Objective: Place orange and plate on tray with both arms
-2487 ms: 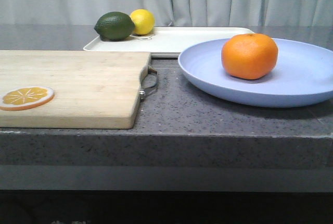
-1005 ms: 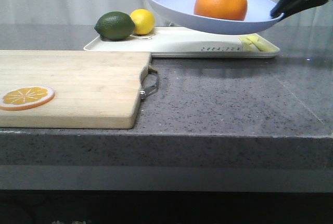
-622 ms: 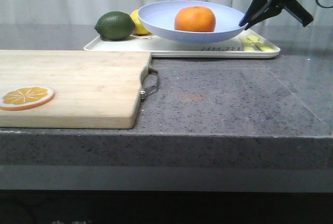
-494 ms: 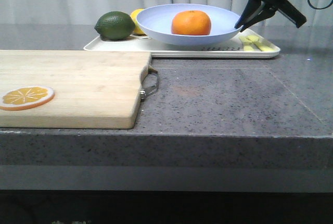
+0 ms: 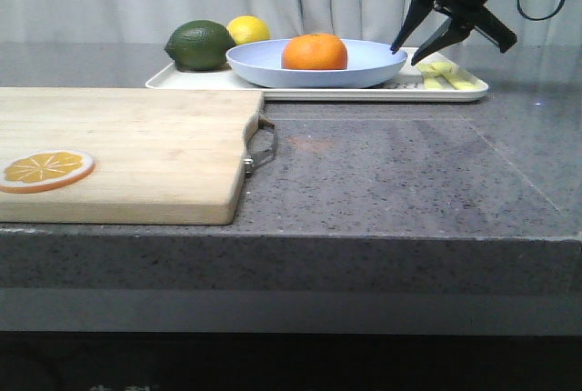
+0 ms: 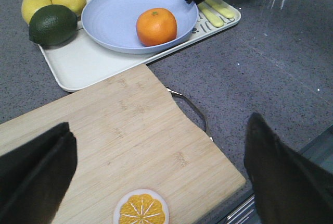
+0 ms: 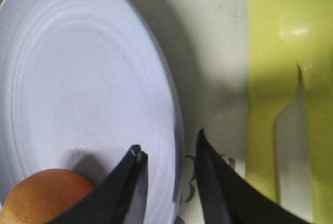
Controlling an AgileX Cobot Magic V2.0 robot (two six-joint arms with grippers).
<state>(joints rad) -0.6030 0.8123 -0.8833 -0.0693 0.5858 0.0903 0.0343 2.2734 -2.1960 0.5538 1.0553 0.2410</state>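
The orange (image 5: pixel 315 51) sits in the pale lavender-blue plate (image 5: pixel 273 62), and the plate rests on the cream-white tray (image 5: pixel 182 79) at the back of the counter. My right gripper (image 5: pixel 406 53) is at the plate's right rim with its jaws apart, one finger inside the rim and one outside. The right wrist view shows the rim (image 7: pixel 174 130) between the fingers of the gripper (image 7: pixel 169 148), with a gap on each side, and the orange (image 7: pixel 41 203) nearby. My left gripper (image 6: pixel 159 122) is wide open and empty above the cutting board; it sees the plate (image 6: pixel 112 15) and orange (image 6: pixel 156 26).
A wooden cutting board (image 5: pixel 118 145) with a metal handle (image 5: pixel 262 145) holds an orange slice (image 5: pixel 45 169) at the front left. A dark green lime (image 5: pixel 200 45) and a lemon (image 5: pixel 248 29) sit at the tray's left end. Yellow cutlery (image 5: pixel 446 73) lies at its right end.
The plate with the orange was lifted from the front right, carried back and lowered onto the tray. My right jaws have since opened off the plate's rim.
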